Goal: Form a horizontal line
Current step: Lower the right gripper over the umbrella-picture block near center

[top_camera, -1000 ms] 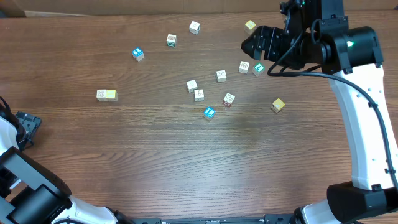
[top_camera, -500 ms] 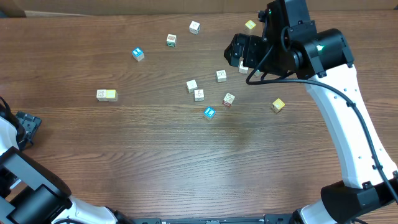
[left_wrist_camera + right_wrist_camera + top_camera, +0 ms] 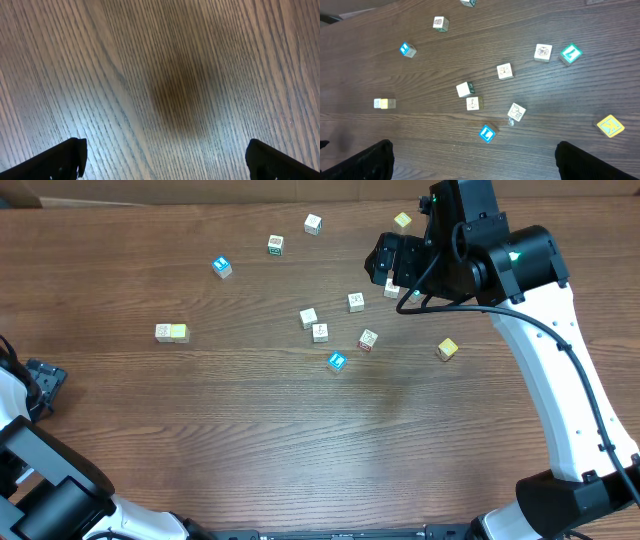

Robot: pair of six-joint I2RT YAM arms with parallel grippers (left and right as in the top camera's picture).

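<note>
No four-cube row shows. A touching pair, white then yellow (image 3: 171,332), sits at the left; it also shows in the right wrist view (image 3: 385,103). Loose cubes are scattered mid-table: a blue one (image 3: 336,361) (image 3: 488,133), another blue one (image 3: 221,266), white ones (image 3: 308,318) (image 3: 320,332) (image 3: 355,302), and a yellow one (image 3: 446,349). My right gripper (image 3: 385,260) (image 3: 475,162) hangs open and empty high above the cluster. My left gripper (image 3: 40,385) (image 3: 160,165) is open and empty over bare wood at the left edge.
More loose cubes lie at the back: white (image 3: 313,223), white-green (image 3: 275,245), yellow (image 3: 402,221). A white cube (image 3: 392,288) and a teal cube (image 3: 415,292) sit partly under the right arm. A white-red cube (image 3: 368,340) lies near the blue one.
The right arm swung left, so its gripper now hangs over the white and teal cubes. No cube has moved. The left arm is still.
</note>
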